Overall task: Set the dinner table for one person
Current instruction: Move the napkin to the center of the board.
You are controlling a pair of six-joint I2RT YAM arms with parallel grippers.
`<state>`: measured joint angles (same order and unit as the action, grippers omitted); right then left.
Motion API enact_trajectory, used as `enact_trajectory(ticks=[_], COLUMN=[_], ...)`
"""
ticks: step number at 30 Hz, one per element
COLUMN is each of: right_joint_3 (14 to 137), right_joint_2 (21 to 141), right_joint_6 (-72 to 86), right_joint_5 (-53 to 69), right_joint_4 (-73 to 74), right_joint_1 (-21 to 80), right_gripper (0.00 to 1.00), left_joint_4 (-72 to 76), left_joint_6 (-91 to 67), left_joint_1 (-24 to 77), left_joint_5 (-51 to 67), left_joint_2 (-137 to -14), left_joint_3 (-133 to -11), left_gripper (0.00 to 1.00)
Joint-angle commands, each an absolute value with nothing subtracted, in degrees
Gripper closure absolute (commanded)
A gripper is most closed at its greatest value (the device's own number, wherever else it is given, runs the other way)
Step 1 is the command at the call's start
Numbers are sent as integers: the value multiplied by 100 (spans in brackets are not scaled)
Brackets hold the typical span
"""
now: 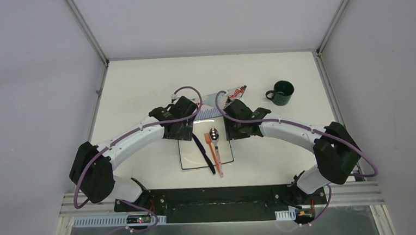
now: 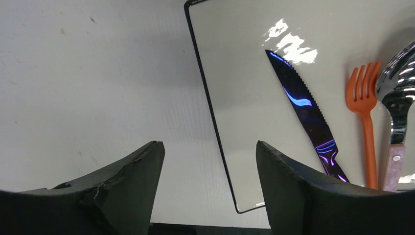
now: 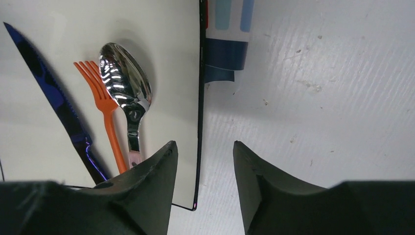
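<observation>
A white square plate [image 1: 191, 158] with a dark rim lies on the white dinner table [image 1: 138, 78]. On it lie a dark blue knife [image 1: 204, 156], an orange fork [image 1: 214, 152] and a steel spoon [image 1: 214, 135]. My left gripper [image 2: 210, 152] is open, straddling the plate's left edge [image 2: 210, 103]. My right gripper [image 3: 201, 152] is open, straddling the plate's right edge [image 3: 200, 98]. The knife [image 2: 306, 107], fork [image 2: 364, 107] and spoon [image 2: 399, 83] show in the left wrist view. The knife [image 3: 54, 98], fork [image 3: 105, 112] and spoon [image 3: 126, 85] also show in the right wrist view.
A striped red, blue and white cloth [image 1: 224, 101] lies crumpled behind the plate, partly under its far edge [image 3: 227, 39]. A dark green mug [image 1: 282, 93] stands at the back right. Grey rails edge the table [image 1: 324, 83].
</observation>
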<state>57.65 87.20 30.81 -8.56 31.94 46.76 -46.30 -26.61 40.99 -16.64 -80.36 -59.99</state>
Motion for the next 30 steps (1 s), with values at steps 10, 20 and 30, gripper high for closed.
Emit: enact_trajectory(ticks=[10, 20, 30], right_joint_3=[5387, 5063, 4659], right_joint_2=[8394, 8519, 8447], right_joint_6=[3364, 3560, 3752], right_joint_5=[-1168, -1001, -727], right_joint_4=[2933, 2600, 1986], right_joint_1=[4738, 4742, 4747], right_gripper=[46, 47, 48], left_joint_4=[-3925, -3749, -3808], left_joint_6=[-3428, -3629, -3805], left_joint_1=[4631, 4916, 5131], left_joint_5=[-1700, -1784, -2122], left_joint_2=[-8449, -8621, -8084], left_joint_3=[-5509, -5393, -5364], left_gripper=[33, 60, 42])
